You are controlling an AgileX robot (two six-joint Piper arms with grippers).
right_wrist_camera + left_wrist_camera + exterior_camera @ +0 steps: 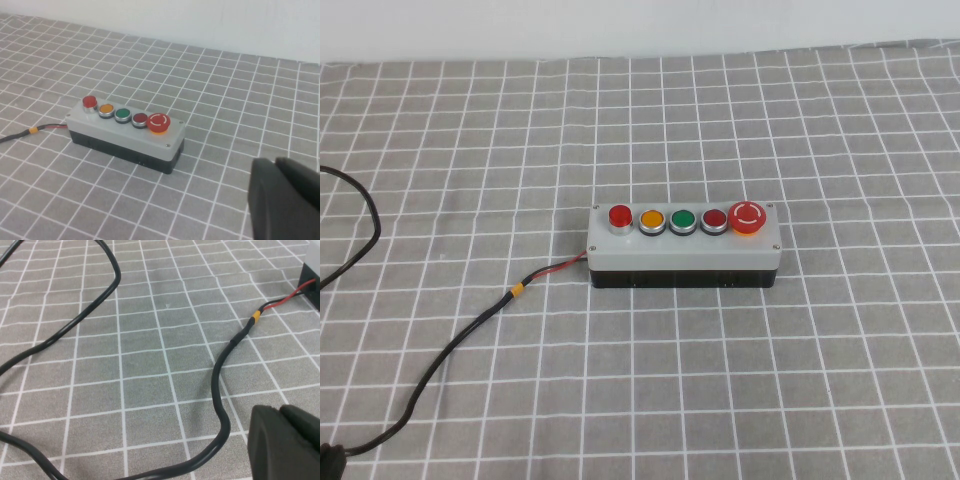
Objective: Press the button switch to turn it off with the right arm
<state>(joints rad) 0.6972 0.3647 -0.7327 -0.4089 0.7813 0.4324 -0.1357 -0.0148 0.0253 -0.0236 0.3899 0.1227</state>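
The button switch (620, 216) sits at the left end of a row of five on top of a grey control box (685, 256) near the middle of the checked tablecloth (820, 380); it is a small round bright-red cap on a raised silver collar, standing a little prouder than its flat neighbours. Just to its right come an orange button (652, 219), a green button (682, 219), a darker red flush button (714, 218) and, at the right end, a big red mushroom-head stop button (748, 216). The likeliest slip is pressing the wrong red cap: the right arm comes from the right, so the stop button and the darker red one lie between it and the target, and a low sweep could knock either. A glancing push could also slide the box on the cloth. A black cable (450, 345) with red lead runs off the box's left side toward the near left. The right gripper (287, 200) hangs well apart, near and right of the box; the left gripper (285, 442) hovers over the cable at the left. For both I cannot tell how far the claw is parted, and neither visibly holds anything.
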